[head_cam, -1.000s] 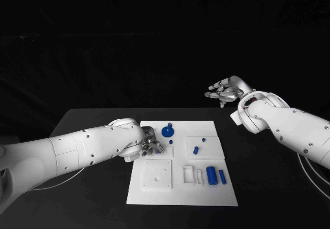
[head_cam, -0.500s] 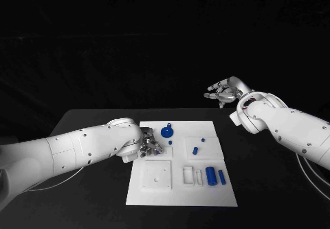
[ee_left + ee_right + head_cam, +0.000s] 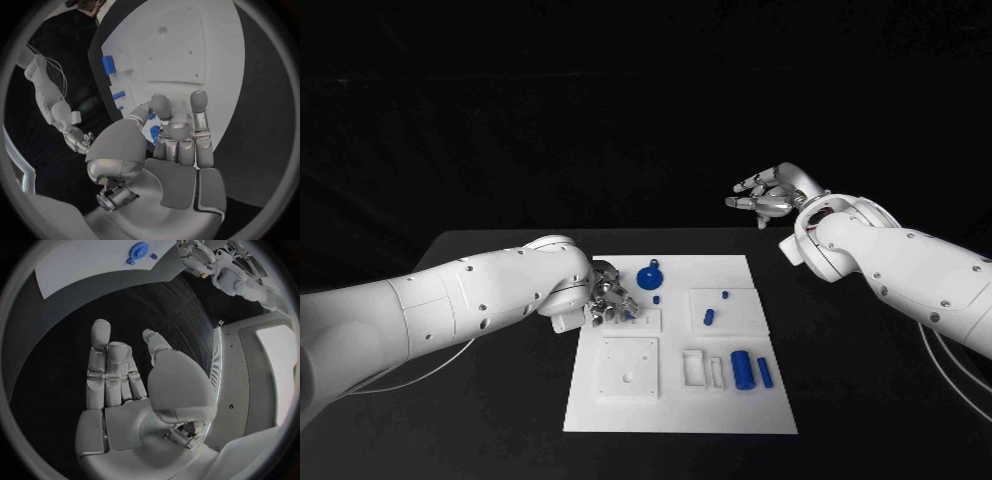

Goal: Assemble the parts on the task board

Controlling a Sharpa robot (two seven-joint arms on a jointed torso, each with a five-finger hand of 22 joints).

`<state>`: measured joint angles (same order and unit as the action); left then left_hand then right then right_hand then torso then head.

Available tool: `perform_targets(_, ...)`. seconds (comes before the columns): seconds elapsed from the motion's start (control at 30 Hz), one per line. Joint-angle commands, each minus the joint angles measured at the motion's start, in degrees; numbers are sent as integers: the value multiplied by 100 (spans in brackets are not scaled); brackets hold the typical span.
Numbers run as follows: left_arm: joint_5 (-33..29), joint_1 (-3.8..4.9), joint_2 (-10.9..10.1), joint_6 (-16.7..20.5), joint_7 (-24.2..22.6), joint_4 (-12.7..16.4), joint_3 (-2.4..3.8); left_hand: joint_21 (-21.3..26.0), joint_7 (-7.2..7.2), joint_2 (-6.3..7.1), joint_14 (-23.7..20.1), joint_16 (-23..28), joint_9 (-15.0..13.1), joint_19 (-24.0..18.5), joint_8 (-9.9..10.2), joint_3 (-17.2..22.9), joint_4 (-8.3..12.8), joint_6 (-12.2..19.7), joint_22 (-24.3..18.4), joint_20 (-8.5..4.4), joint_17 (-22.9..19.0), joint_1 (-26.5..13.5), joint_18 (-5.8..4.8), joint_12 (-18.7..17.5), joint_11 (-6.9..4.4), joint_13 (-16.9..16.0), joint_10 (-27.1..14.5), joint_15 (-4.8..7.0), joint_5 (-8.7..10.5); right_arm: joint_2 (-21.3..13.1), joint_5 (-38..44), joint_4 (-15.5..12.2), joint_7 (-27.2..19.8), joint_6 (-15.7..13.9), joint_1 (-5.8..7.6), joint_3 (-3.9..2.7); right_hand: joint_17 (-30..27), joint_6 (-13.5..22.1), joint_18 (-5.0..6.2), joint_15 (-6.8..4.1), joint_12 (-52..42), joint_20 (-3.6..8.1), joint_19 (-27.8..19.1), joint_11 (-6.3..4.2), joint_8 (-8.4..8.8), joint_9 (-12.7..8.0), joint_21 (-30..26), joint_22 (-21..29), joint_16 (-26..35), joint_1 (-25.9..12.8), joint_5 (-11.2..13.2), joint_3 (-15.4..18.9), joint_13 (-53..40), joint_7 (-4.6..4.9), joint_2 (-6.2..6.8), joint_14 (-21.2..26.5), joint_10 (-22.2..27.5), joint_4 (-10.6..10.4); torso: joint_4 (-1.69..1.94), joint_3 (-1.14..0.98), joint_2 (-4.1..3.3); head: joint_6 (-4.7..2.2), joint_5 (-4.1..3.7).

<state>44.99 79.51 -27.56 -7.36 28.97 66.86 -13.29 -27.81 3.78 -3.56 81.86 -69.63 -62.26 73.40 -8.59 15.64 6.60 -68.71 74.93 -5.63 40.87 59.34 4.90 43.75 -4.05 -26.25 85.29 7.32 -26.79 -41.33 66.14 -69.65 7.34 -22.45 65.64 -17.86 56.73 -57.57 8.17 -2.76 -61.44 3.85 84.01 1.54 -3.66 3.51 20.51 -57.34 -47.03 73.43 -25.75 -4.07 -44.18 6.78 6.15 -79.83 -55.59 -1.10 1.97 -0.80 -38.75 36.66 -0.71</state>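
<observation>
From the head camera I see the white task board (image 3: 682,345) lying in the middle of the black table (image 3: 488,400), with my left hand (image 3: 610,300) down at the board's left edge, fingers curled over the plate close to a small blue peg (image 3: 658,298); I cannot tell from here whether it holds anything. A round blue disc (image 3: 651,275) sits just behind that hand, two more small blue pieces (image 3: 711,314) rest on the raised square to the right, and a fat blue cylinder (image 3: 743,367) lies beside a thinner blue rod (image 3: 766,371) near the board's front right. My right hand (image 3: 769,195) hangs in the air beyond the table's far right corner, well apart from the board, fingers loosely spread and empty. On the left wrist camera, the left hand (image 3: 169,135) shows its fingers bent together over the board (image 3: 187,45), with a bit of blue (image 3: 154,134) showing between thumb and fingers, though I cannot tell if it is pinched or just lying beneath them. On the right wrist camera, the right hand (image 3: 131,385) is flat and open with nothing in it, in front of dark cloth past the table's edge, and the blue disc (image 3: 138,250) on the board is far off.
</observation>
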Motion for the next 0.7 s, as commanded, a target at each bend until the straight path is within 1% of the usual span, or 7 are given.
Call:
perform_targets(0.03,-396,18,39,-385,-15,-72,8,27,-718,-207,-28,17,-15,-14,32,82,130,-836,108,52,-5,185,-70,2,-166,13,131,-4,-12,11,-8,9,-50,101,-8,-2,-6,-4,56,2,-17,-9,193,-21,14,2,-32,-5,39,-45,-15,-28,7,6,-8,35,16,8,4,1,-2,4,-8)
perform_targets(0.07,-425,22,47,-429,-12,-91,8,27,-718,-207,-28,17,-15,-14,32,82,130,-836,108,52,-5,185,-70,2,-166,13,131,-4,-12,12,-8,10,-49,104,-9,-2,-6,-4,56,2,-17,-9,193,-21,14,2,-32,-5,39,-45,-15,-28,7,6,-8,35,16,8,4,1,-2,4,-8)
perform_targets(0.13,-563,37,94,-635,14,-183,9,33,-713,-209,-42,26,-17,-23,37,79,133,-826,107,56,-22,191,-71,-2,-161,20,130,-8,4,18,-8,18,-46,116,-12,-2,-6,-4,56,2,-17,-9,193,-21,14,2,-32,-5,39,-45,-15,-28,7,6,-8,35,16,8,7,-1,-7,12,-16)
perform_targets(0.27,-686,57,193,-933,48,-358,11,38,-710,-210,-54,26,-21,-35,41,78,147,-818,109,60,-24,209,-72,-9,-158,28,131,-13,10,39,-9,33,-46,127,-20,-2,-6,-4,56,2,-17,-9,193,-21,14,2,-32,-5,39,-45,-15,-28,7,6,-8,35,16,8,7,-4,-7,23,-8)
perform_targets(0.47,-744,98,388,-1300,90,-696,13,33,-709,-202,-52,4,-27,-38,40,83,188,-821,111,57,2,228,-74,1,-159,29,131,-14,-37,74,-9,52,-50,134,-39,-1,-6,-4,56,2,-17,-9,193,-21,14,2,-32,-5,39,-45,-15,-28,7,6,-8,35,16,8,-8,-6,-11,31,8)
perform_targets(0.57,-753,128,492,-1502,131,-874,15,32,-707,-203,-56,-2,-33,-44,41,87,208,-819,111,53,8,228,-79,5,-157,29,130,-17,-46,88,-9,58,-50,137,-44,-1,-6,-4,56,2,-17,-9,193,-21,14,2,-32,-5,39,-45,-15,-28,7,6,-8,35,16,8,-20,-11,-14,35,9)
perform_targets(0.7,-707,153,603,-1687,169,-1056,16,32,-707,-203,-56,-2,-33,-44,41,87,208,-819,111,53,8,228,-79,5,-157,29,130,-17,-46,98,-9,62,-48,139,-48,-1,-4,4,57,3,-21,-10,193,-20,14,2,-41,-16,35,-50,-23,-39,4,6,-13,37,22,20,-7,-13,-6,54,-2)
